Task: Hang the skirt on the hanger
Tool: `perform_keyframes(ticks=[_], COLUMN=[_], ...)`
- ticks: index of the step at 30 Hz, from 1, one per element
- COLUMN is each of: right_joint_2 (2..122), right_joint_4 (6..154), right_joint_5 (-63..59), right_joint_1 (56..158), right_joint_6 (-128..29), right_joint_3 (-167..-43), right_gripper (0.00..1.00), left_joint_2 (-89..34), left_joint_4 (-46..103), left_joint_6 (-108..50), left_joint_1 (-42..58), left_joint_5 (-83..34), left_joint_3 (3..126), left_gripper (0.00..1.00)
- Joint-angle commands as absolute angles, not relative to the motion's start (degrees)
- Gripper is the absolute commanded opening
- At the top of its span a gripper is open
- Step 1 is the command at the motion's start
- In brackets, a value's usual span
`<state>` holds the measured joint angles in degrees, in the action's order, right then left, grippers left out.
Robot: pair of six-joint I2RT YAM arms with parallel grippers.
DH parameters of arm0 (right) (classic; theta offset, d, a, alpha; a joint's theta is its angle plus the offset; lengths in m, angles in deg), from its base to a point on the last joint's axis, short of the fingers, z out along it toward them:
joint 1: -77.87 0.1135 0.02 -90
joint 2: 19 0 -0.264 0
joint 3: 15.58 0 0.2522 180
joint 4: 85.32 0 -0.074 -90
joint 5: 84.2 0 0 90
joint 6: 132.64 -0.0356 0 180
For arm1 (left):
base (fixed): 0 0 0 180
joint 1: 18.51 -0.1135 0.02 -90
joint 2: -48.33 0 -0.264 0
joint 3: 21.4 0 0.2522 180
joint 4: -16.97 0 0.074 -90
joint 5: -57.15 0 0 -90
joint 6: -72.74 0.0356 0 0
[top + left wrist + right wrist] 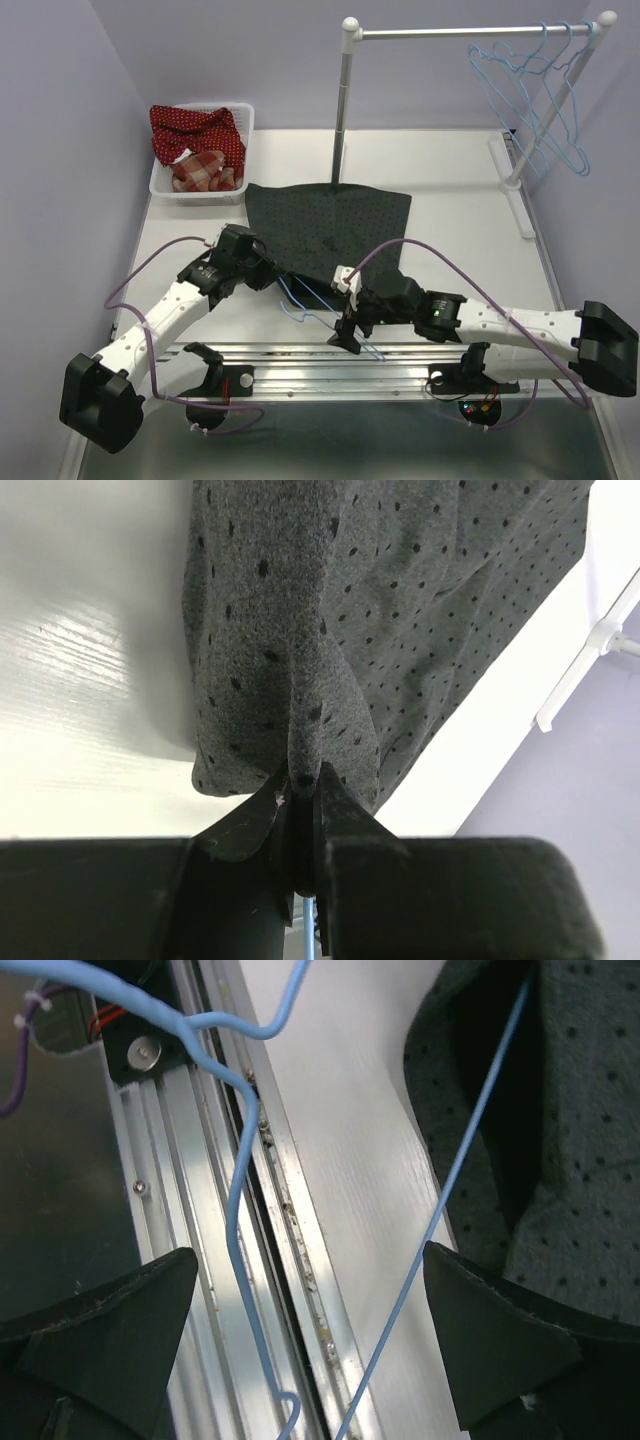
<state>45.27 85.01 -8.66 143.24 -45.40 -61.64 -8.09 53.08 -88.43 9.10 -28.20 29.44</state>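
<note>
While the right gripper is gripping nothing, the hanger is lying loose at the near edge of the table, with its bar end sitting over the rail. That is the main risk: any tug on the cloth is likely to drag the wire toward the drop-off or twist it out of line. One hanger arm appears to be running in under the near edge of the skirt, so skirt and wire are probably coupling. The second risk is the wire itself. It is thin, and two strands are passing between the right jaws, so a close here may be catching the wrong strand or skating off. The third is the left pinch: only a small fold is being held, so it may slip out once the cloth's weight comes onto it, or bunch and block the wire. The right gripper is standing wide open, straddling the wire and touching nothing that can be seen. The left gripper is standing nearly closed, clamping a fold at the skirt's near edge. The skirt is lying mostly flat mid-table and peaking up into that pinch.
</note>
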Motion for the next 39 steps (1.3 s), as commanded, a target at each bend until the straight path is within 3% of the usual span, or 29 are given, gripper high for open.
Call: perform_keyframes(ticks=[1, 10, 20, 23, 28, 34, 37, 39], right_joint_2=[39.36, 34.09, 43.64, 46.81, 50.78, 54.03, 54.56, 54.91], right_joint_4=[78.92, 58.25, 54.02, 56.03, 62.63, 66.23, 68.34, 69.05], right_joint_5=[2.41, 23.79, 33.13, 33.31, 31.19, 34.62, 34.01, 33.39], right_joint_1=[143.79, 143.79, 143.79, 143.79, 141.95, 140.63, 139.93, 139.31], right_joint_6=[-57.73, -80.68, -81.66, -80.26, -78.85, -79.55, -79.81, -80.34], right_joint_3=[-63.62, -64.33, -65.2, -65.55, -65.47, -65.38, -64.59, -64.15], right_gripper=[1.0, 1.0, 1.0, 0.89, 0.86, 0.63, 0.59, 0.49], left_joint_2=[-6.78, -2.74, -1.42, -1.15, -0.63, -0.36, -1.06, -1.68], left_joint_4=[51.65, 48.04, 47.96, 47.69, 48.48, 48.92, 48.66, 48.31], left_joint_6=[-87.48, -90.56, -91.08, -91.0, -90.65, -90.65, -90.38, -90.29], left_joint_1=[8.73, 8.12, 7.77, 7.68, 7.59, 7.59, 7.5, 7.5], left_joint_5=[-30.3, -29.77, -29.86, -29.95, -30.65, -31.88, -32.06, -31.88], left_joint_3=[30.51, 28.22, 28.4, 28.39, 28.57, 28.13, 28.39, 28.57], left_gripper=[0.0, 0.0, 0.0, 0.0, 0.0, 0.0, 0.0, 0.0])
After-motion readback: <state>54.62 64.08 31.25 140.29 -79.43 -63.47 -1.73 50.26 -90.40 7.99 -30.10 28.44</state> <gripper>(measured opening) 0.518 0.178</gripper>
